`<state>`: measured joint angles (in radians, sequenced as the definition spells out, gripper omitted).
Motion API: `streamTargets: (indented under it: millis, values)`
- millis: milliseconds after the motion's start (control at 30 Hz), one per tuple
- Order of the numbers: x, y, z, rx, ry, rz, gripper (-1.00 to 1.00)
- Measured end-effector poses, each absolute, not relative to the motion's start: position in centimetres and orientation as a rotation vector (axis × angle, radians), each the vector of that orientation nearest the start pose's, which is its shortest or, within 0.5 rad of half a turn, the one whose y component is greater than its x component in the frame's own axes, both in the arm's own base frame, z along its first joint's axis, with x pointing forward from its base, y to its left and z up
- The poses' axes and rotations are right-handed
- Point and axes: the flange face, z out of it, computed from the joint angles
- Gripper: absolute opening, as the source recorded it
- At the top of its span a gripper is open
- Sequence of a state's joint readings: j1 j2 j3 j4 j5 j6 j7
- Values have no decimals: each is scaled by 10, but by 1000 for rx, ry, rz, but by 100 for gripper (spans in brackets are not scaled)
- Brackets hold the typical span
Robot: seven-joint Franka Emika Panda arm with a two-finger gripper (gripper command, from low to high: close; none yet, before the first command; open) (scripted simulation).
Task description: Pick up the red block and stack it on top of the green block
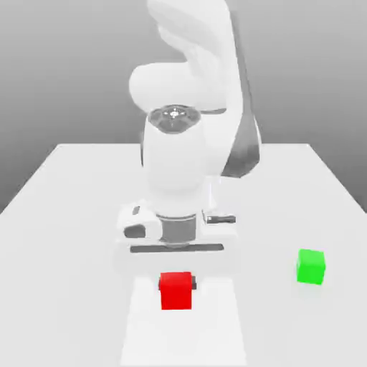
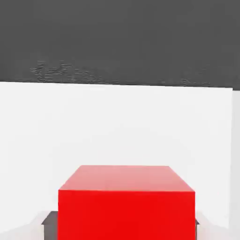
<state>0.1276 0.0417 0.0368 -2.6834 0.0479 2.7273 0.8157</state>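
Observation:
The red block (image 1: pixel 176 290) sits low over the white table (image 1: pixel 64 215), directly under the arm's hand, near the front. My gripper (image 1: pixel 176 284) reaches straight down over it, a finger against each side of the cube, shut on it. The hand view shows the red block (image 2: pixel 125 206) close up, with a finger pad (image 2: pixel 47 220) showing at each lower side. The green block (image 1: pixel 311 266) rests on the table toward the exterior view's right, about a hand's width from the red one and untouched.
The white arm (image 1: pixel 190 107) rises from the back middle of the table and leans forward over the red block. Open table surface lies between the two blocks and on the exterior view's left.

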Motion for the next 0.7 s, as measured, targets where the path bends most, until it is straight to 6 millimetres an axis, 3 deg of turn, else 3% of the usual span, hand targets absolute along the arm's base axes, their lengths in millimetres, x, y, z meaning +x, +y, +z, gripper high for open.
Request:
streamTargets:
  millis: [167, 367, 600, 633, 700]
  values:
    - [365, 171, 235, -2961, 975, 23, -100]
    - [290, 257, 246, -2992, 938, 7, -100]
    - [278, 268, 189, -2998, 937, -4, -100]
    - [277, 268, 183, -2998, 936, -3, 100]
    - [277, 268, 183, -2998, 936, -3, 100]
